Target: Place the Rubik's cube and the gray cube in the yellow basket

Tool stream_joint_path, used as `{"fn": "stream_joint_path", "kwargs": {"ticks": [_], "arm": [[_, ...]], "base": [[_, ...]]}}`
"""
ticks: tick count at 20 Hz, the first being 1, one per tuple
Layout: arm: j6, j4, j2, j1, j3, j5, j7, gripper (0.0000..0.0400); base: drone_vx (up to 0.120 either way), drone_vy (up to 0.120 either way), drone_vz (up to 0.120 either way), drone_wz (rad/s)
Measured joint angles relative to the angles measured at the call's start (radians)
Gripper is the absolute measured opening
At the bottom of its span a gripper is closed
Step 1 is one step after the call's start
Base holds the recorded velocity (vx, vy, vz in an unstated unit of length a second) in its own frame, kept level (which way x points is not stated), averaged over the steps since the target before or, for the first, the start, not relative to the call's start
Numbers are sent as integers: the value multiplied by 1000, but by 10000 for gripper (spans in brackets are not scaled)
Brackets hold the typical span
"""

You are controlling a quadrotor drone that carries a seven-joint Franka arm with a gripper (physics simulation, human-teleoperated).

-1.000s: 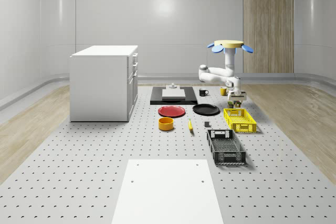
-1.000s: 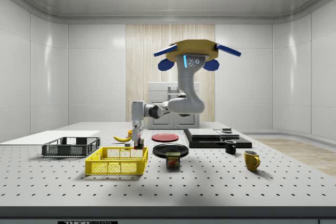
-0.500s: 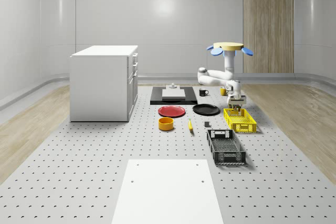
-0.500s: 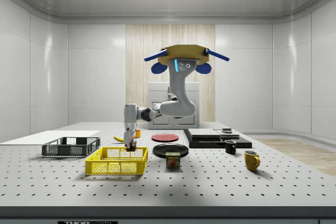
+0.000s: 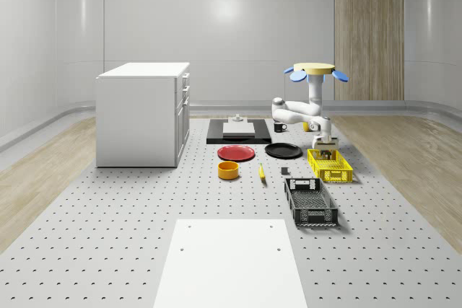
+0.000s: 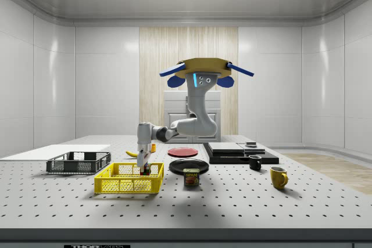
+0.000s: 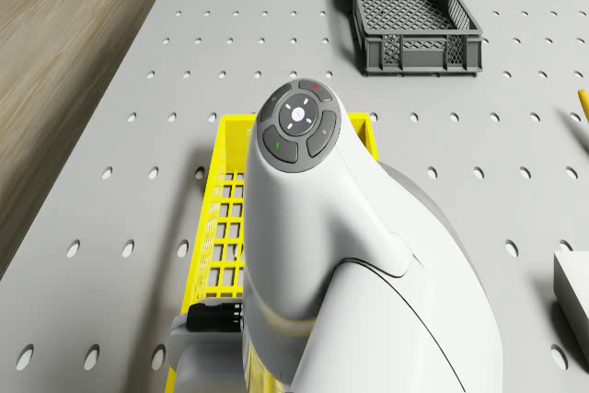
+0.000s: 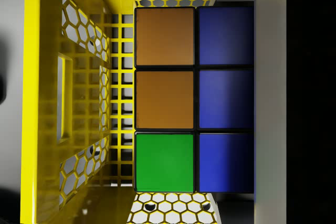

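Gripper (image 6: 144,170) in yellow basket (image 6: 129,185) — Rubik's cube (image 8: 194,98) close.

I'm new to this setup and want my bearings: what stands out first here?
A drone hovers above the table, its arm reaching down so the pincer holds the Rubik's cube inside the yellow basket. A black crate lies nearer the whole-scene camera, and a white cabinet stands at that view's left.

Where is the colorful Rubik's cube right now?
The Rubik's cube is in the gripper, lowered inside the yellow basket at its end nearest the black plate, with the drone hovering above the table.
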Motion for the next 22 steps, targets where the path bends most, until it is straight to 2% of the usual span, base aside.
{"fn": "stream_joint_path", "kwargs": {"ticks": [8, 11, 18, 22], "arm": [[39, 22, 1, -18, -104, -97, 3, 325], [48, 30, 3, -23, -133, -123, 4, 358], [26, 17, 6, -12, -85, -81, 1, 393], [3, 4, 6, -2, -27, -27, 0, 397]], "base": [[0, 0, 0, 0], [0, 0, 0, 0], [0, 0, 0, 0], [0, 0, 110, 0]]}}
